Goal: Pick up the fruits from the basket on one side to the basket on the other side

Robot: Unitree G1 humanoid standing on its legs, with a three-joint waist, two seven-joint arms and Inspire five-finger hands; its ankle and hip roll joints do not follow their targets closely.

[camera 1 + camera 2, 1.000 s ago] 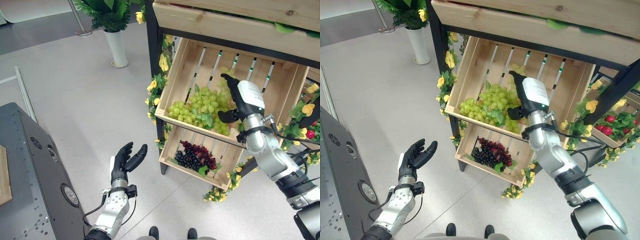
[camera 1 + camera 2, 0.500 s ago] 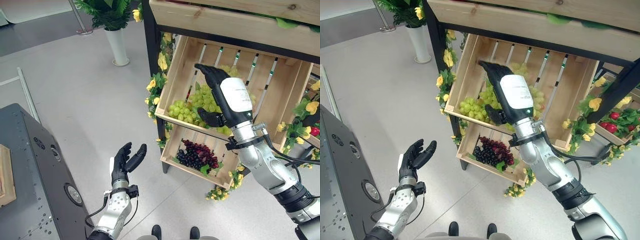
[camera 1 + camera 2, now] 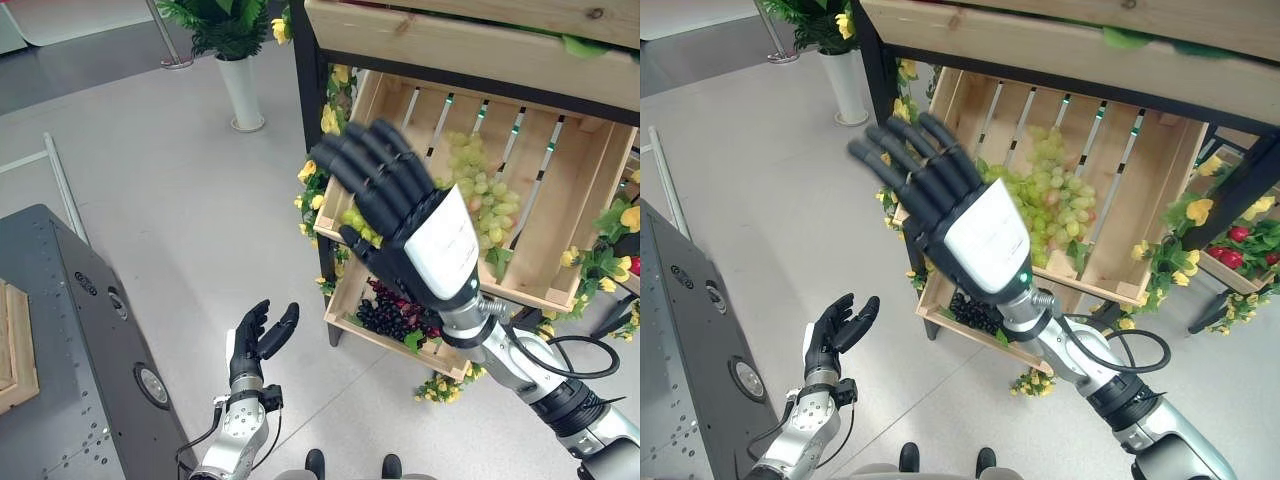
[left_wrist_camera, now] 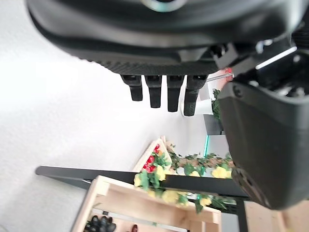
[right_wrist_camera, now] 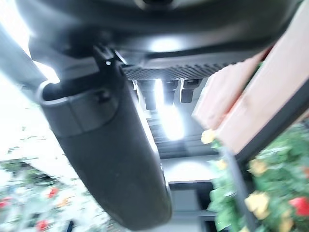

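Landmark: upper crate, the slanted wooden crate on the black stand.

I see the green grapes lying inside the upper crate, heaped against its slatted back. The heap's long axis runs from the crate's back slats down toward its front lip, and more of the bunch trails along that lip behind my right hand. Below the upper crate, the lower crate holds dark grapes near its front edge.

My right hand is raised in front of the upper crate, between the camera and the fruit, fingers straight and spread, holding nothing; its back faces the camera. My left hand hangs low, well apart from the upper crate and to its left, over the floor, fingers relaxed and empty.

Room: wide bare floor left of the upper crate. A grey cabinet bounds it far left. A white vase with a plant stands beyond the upper crate's left corner. Yellow flowers edge the crate's side.
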